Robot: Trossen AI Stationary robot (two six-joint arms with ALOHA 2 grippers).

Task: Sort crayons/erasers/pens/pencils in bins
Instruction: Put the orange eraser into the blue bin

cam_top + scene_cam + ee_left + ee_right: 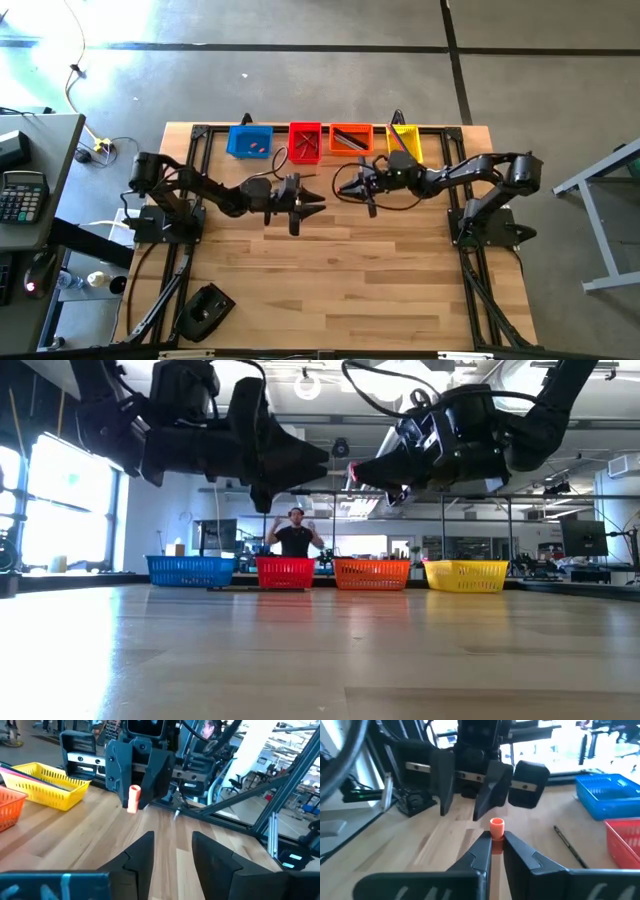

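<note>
My right gripper (345, 187) is above the middle of the table, in front of the orange bin (350, 138), shut on a short orange-pink eraser (497, 827). My left gripper (312, 200) faces it from the table's left, a short way off, open and empty; its fingers show apart in the left wrist view (172, 855). The blue bin (249, 141), red bin (305, 141), orange bin and yellow bin (405, 140) stand in a row along the far edge, with thin sticks in all but the blue one. My right gripper pinches the eraser between its two fingertips (485, 845), with the eraser's end (497, 823) sticking out past them. The fingers come about level, pointing toward the table's left. The eraser (133, 799) is lifted well clear of the table.
A dark thin stick (572, 847) lies on the table in front of the blue and red bins. A black object (205, 310) sits at the near left corner. A person (296, 535) stands in the room behind the bins. Bare wood lies toward the near edge.
</note>
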